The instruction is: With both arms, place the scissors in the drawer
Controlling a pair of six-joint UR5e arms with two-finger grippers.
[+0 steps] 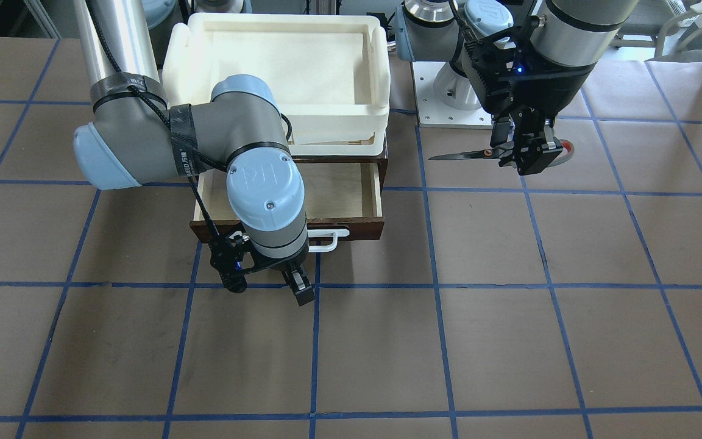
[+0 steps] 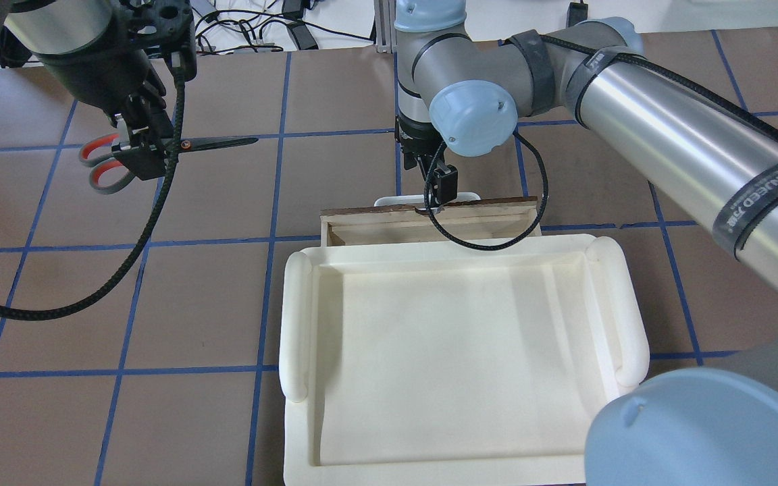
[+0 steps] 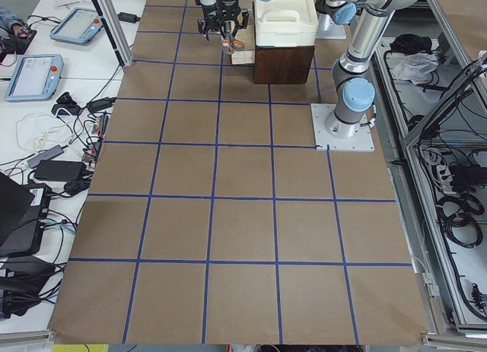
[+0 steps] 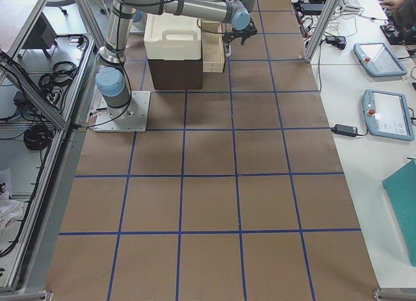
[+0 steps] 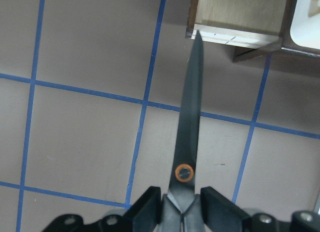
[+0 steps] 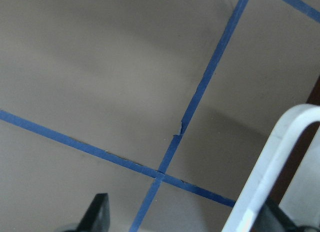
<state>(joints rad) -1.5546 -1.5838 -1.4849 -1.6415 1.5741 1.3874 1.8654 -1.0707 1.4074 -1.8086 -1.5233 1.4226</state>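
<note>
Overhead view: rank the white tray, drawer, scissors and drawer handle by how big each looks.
1. white tray
2. drawer, only a strip showing past the tray
3. scissors, in the left hand, likely nearer the camera, so unsure
4. drawer handle, partly hidden

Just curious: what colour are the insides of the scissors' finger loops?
Orange-red on the scissors, clearest in the overhead view.

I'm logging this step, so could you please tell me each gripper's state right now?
Left gripper: closed on the scissors.
Right gripper: open, holding nothing, by the white drawer handle.
</note>
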